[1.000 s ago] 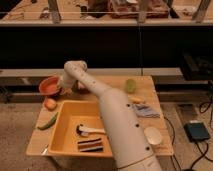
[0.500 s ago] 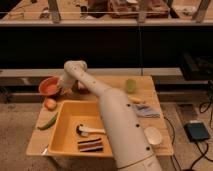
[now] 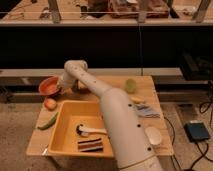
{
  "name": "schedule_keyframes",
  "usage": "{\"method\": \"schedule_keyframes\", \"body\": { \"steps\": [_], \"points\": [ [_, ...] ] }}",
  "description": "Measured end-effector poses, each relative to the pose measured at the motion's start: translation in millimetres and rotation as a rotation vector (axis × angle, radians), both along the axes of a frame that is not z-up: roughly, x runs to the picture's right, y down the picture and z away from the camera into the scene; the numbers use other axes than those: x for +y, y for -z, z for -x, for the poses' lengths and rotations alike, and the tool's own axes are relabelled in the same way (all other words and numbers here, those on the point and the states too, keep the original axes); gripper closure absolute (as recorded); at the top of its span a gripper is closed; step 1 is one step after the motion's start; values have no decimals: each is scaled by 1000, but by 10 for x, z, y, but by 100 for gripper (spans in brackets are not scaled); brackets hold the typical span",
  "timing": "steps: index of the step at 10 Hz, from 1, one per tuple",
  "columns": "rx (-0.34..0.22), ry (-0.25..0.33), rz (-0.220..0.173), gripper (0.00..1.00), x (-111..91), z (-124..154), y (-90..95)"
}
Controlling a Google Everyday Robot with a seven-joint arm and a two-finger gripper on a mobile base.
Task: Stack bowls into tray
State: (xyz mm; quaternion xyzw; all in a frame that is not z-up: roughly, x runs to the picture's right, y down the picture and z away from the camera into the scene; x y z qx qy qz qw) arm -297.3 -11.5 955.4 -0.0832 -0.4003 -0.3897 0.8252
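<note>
We see the orange-red bowl [image 3: 48,85] sitting upright at the back left corner of the bench [image 3: 39,136], outside the tray [image 3: 64,125], so the stacking is not yet done. The end effector [image 3: 62,89] sits at the bowl's right rim, placed, we judge, to take it by the edge; whether it is released or clenched we cannot tell. The tray lies just in front, holding a white-handled utensil [image 3: 92,131] and a dark bar [image 3: 90,145]
</note>
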Motion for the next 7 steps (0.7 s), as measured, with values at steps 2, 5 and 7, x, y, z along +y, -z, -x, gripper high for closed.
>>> {"method": "schedule_keyframes", "body": {
  "steps": [2,5,7],
  "points": [
    [-16,-32,-27,96,-167,-53,117],
    [-31,-49,-53,96,-332,-73,251],
    [-41,-48,-53,96,-299,-41,248]
  ]
}}
